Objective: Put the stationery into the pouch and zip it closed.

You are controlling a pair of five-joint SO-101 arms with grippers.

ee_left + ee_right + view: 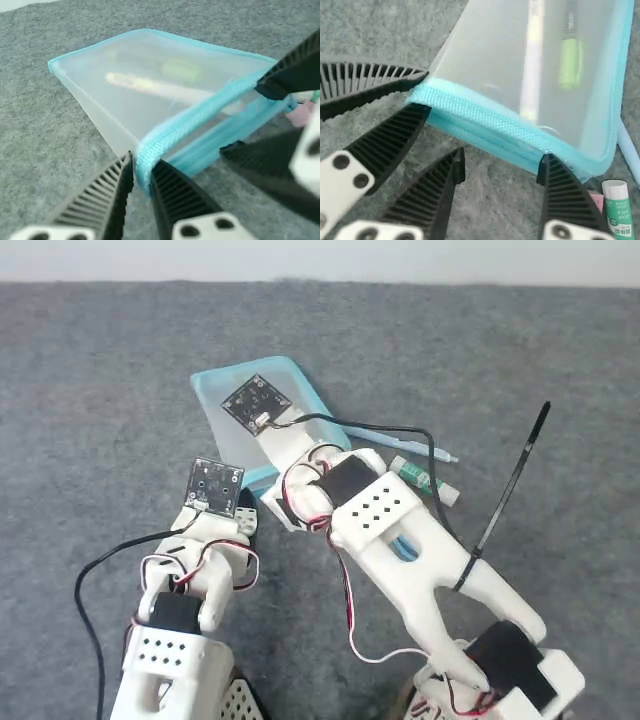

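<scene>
The translucent pouch [125, 100] with blue trim lies on the grey carpet, also under the arms in the high view [225, 425]. Inside it I see a green item [568, 60] and a pale pen [534, 60]. My left gripper [141, 167] is shut on the corner of the pouch's zipper strip [165, 137]. My right gripper [500, 170] is open, its two fingers straddling the zipper edge [485, 122] a little further along. From the right wrist view, the left gripper [420, 92] pinches that corner.
Beside the pouch lie a glue stick [424, 479], a light blue pen [400, 444] and a pink eraser [594, 197]. A black cable tie [510, 485] sticks up from the right arm. Grey carpet [100, 370] spreads all round.
</scene>
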